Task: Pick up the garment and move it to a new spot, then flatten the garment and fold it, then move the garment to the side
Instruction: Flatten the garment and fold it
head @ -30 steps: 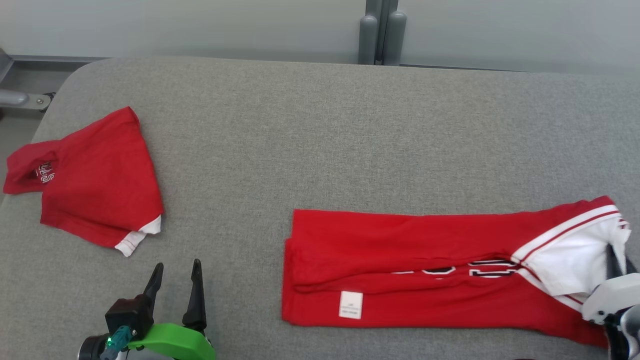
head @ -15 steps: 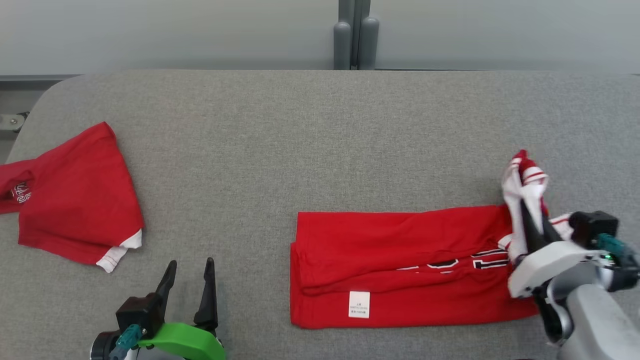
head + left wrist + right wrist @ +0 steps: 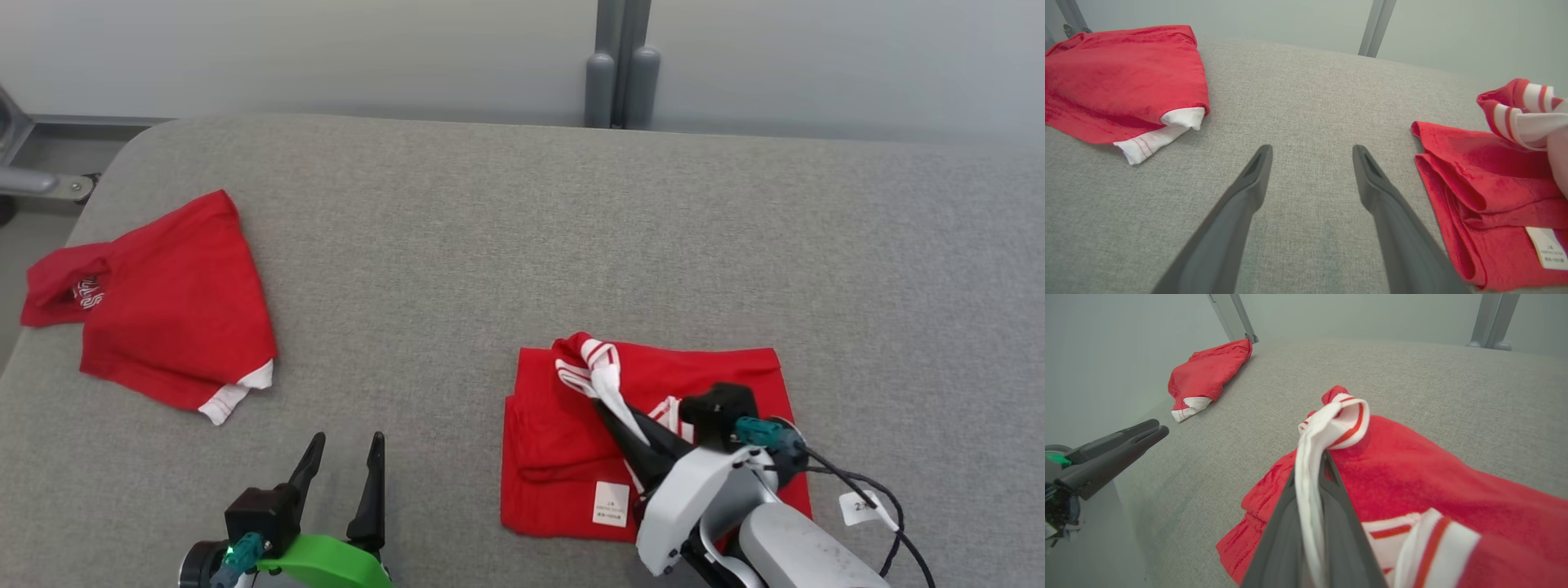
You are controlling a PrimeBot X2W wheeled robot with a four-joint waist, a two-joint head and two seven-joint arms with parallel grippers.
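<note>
- A second red shirt (image 3: pixel 171 310) lies in a soft, bunched heap far on the left of the gray table (image 3: pixel 490 245). The table top looks rough and woven. A white cuff (image 3: pixel 237 396) pokes out of the shirt.
- The left gripper (image 3: pixel 347 441) is near the front edge. Its two dark, pointy fingers are spread wide.
- The garment (image 3: pixel 547 441) is soft red cloth, folded into a thick square just right of the middle. It has a small white label (image 3: pixel 611 502).
- The right gripper (image 3: pixel 608 412) is squeezed tight. It pinches the garment's white striped edge (image 3: pixel 594 367) and holds it up over the fold.
</note>
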